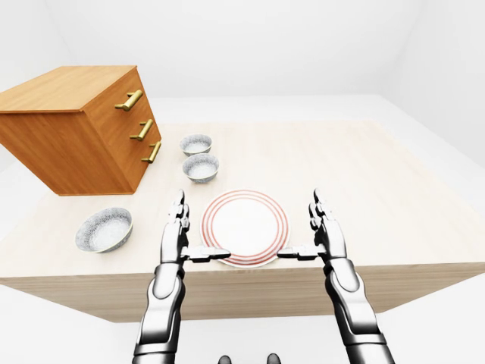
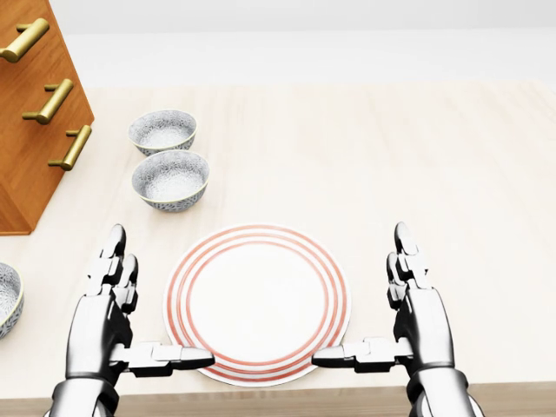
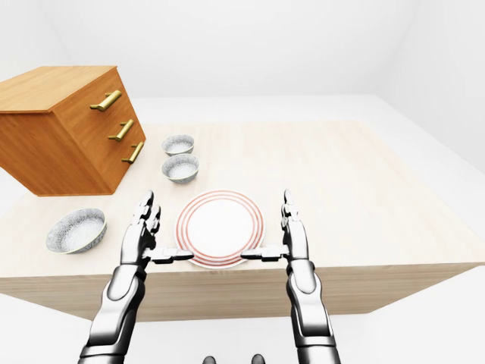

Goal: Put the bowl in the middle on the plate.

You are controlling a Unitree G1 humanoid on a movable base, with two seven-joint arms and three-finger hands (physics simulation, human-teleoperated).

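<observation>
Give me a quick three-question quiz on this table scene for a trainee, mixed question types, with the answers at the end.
1. True or false: the plate already holds a bowl.
2. In the head view, the middle bowl lies: A) up and left of the plate, B) right of the plate, C) below the plate.
3. Fill in: the left hand and right hand stand on either side of the plate with fingers ____.

Key: 1 false; 2 A; 3 open.
</observation>
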